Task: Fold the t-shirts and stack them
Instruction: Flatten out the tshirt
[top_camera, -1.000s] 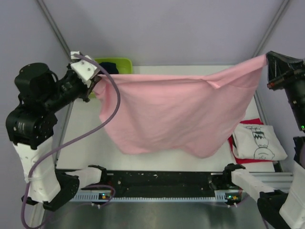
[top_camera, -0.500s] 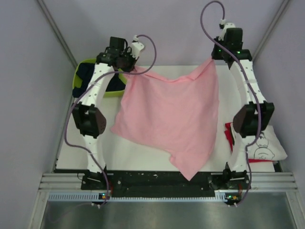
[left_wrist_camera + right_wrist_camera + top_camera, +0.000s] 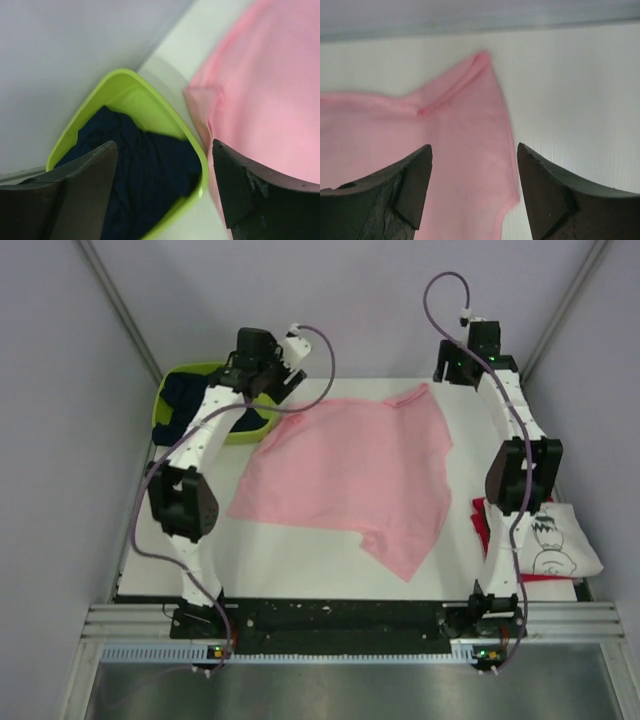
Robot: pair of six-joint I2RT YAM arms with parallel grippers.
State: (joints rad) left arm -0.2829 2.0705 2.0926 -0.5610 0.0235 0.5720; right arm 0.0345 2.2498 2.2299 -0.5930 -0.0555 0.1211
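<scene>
Nearest on the counter (image 3: 300, 560), at its right side, a white tee with a black line drawing (image 3: 550, 540) lies folded on top of a red tee (image 3: 484, 525). Only a red strip shows beside the right arm, so I cannot tell how that one is folded.

In the middle, the pink tee (image 3: 350, 475) lies spread loosely flat on the counter, with one flap pointing toward the near edge.

At the far end, a claw hangs over each of its two far corners. The left claw (image 3: 164, 147) stands wide with nothing between its jaws. The pink tee's far left corner lies below it, by the finger on the right of the wrist view. The right claw (image 3: 474, 147) also stands wide and holds nothing. The tee's far right corner, with a small rolled fold, lies below it, between the fingers.

Farthest left, a lime-green basket (image 3: 150, 100) sits at the counter's far corner, just beside the pink tee, with a navy tee (image 3: 145, 175) bunched inside.

There are four tees, one of each colour, plus one basket and two claws.
</scene>
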